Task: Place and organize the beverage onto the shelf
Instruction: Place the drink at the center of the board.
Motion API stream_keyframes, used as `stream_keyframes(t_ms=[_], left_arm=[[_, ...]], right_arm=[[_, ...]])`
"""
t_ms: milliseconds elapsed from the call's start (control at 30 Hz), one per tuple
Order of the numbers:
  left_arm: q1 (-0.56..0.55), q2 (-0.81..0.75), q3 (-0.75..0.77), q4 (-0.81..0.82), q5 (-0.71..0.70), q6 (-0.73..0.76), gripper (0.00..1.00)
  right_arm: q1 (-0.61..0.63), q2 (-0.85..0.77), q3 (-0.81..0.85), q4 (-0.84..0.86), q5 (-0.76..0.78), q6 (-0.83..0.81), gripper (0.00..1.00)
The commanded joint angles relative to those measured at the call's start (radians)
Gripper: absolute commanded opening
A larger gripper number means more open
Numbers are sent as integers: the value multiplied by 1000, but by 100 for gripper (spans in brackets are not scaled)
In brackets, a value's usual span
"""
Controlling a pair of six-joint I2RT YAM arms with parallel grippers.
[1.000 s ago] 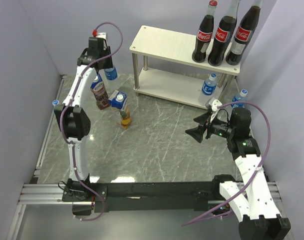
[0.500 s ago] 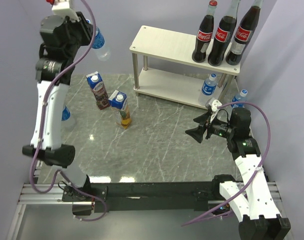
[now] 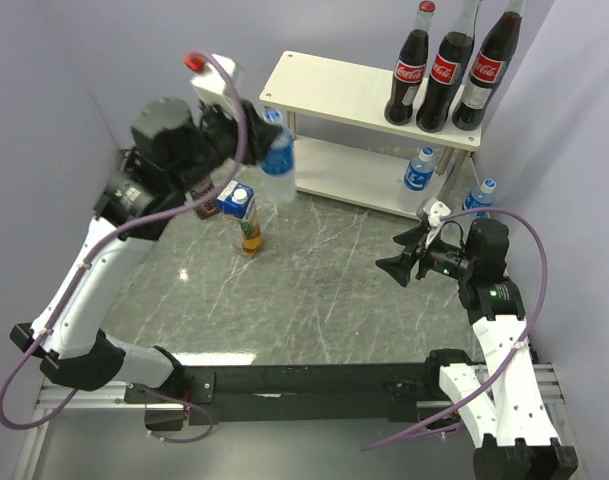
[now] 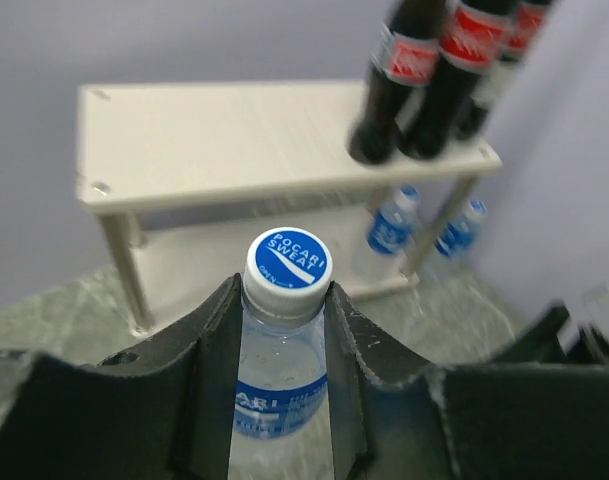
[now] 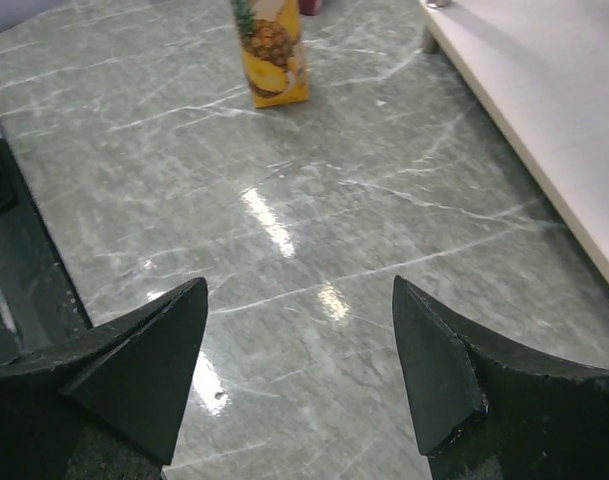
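My left gripper (image 3: pixel 256 140) is shut on a small blue-labelled water bottle (image 3: pixel 277 162) and holds it in the air by the shelf's left end; its blue cap (image 4: pixel 289 262) shows between the fingers (image 4: pixel 349 340). The pale wood shelf (image 3: pixel 324 85) carries three Coca-Cola bottles (image 3: pixel 449 70) on the right of its top board (image 4: pixel 234 140). A water bottle (image 3: pixel 419 170) stands at the lower board's right end and another (image 3: pixel 480 195) just right of it. The pineapple carton (image 3: pixel 244 215) stands on the table, the grape carton (image 3: pixel 206 197) partly hidden behind my left arm. My right gripper (image 3: pixel 396 262) is open and empty over the table (image 5: pixel 299 340).
Purple walls close in the grey marble table (image 3: pixel 324 290) at left, back and right. The shelf's lower board (image 5: pixel 554 100) lies beyond my right gripper, the pineapple carton (image 5: pixel 272 50) left of it. A black rail (image 3: pixel 314 380) runs along the near edge.
My left arm has swung from the far left up and right toward the shelf, carrying the water bottle. The right arm has barely moved.
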Motion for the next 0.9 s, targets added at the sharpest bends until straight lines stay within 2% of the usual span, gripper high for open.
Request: stream_keyframes(t_ms=[0, 100, 133, 267, 367, 567, 867], left_arm=[[-88, -78, -125, 179, 82, -22, 0], [-177, -136, -315, 252, 121, -17, 0], [-197, -150, -369, 320, 125, -12, 0], [-304, -189, -620, 458, 104, 20, 0], [-348, -177, -713, 541, 78, 38, 0], [-392, -115, -819, 658, 47, 78, 0], [-392, -52, -917, 801, 61, 90, 0]], right_arm=[[-35, -27, 20, 0, 20, -19, 81], [-61, -42, 22, 3, 37, -14, 80], [-70, -44, 22, 6, 46, -11, 81], [-110, -52, 20, 20, 83, 16, 81], [-127, -44, 20, 29, 91, 44, 81], [-150, -41, 17, 37, 86, 67, 81], [-159, -29, 15, 32, 52, 70, 81]])
